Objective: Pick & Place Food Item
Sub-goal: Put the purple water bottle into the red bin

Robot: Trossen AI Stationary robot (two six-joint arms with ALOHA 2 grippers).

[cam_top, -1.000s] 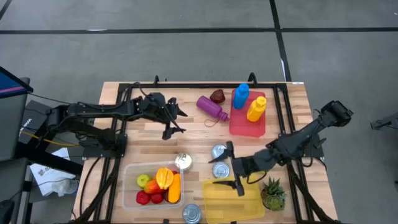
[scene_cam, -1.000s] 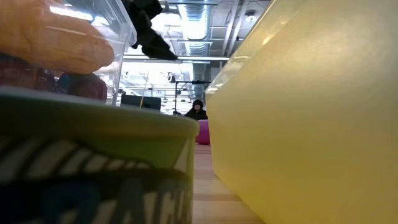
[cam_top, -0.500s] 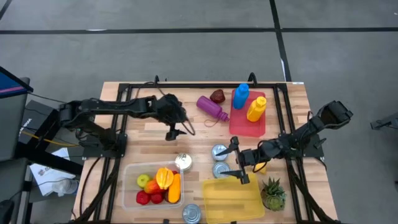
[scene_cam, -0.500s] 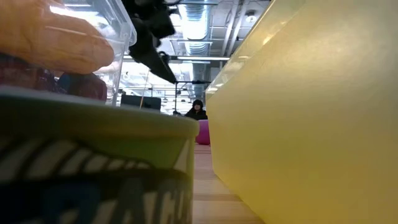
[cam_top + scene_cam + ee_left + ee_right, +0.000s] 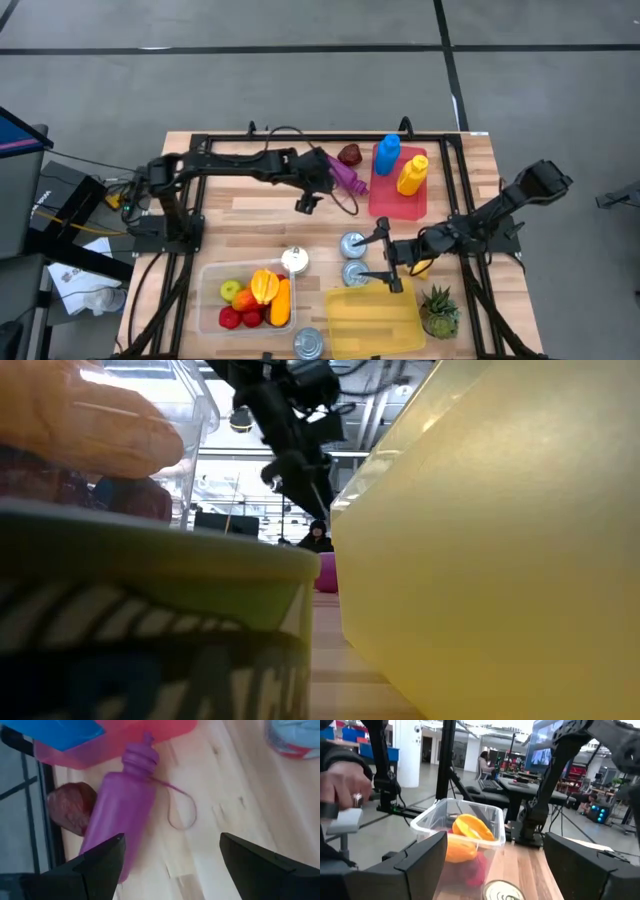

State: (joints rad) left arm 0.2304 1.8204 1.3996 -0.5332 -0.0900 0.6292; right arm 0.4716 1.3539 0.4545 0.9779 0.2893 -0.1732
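Note:
A dark red food item (image 5: 350, 153) lies on the table's far side beside a purple bottle (image 5: 342, 176) that lies flat. My left gripper (image 5: 318, 190) is open just left of that bottle; its wrist view shows the bottle (image 5: 120, 820) and the red item (image 5: 70, 812) ahead of the fingers. A clear tub of fruit (image 5: 250, 295) sits near the table's near edge. My right gripper (image 5: 380, 258) is open above the cans (image 5: 353, 258), facing the tub (image 5: 465, 835). Neither gripper touches anything.
A red tray (image 5: 398, 185) holds a blue bottle (image 5: 387, 153) and a yellow bottle (image 5: 412, 174). A yellow bin (image 5: 370, 320), a small plant (image 5: 437, 310) and more cans (image 5: 293, 260) (image 5: 308, 343) stand near the near edge. A person's hand (image 5: 345, 775) shows beyond the table.
My left gripper has travelled toward the table's right, from the left-centre to just beside the purple bottle, staying open. My right gripper has drawn back a little from the yellow bin toward the table's right and far side.

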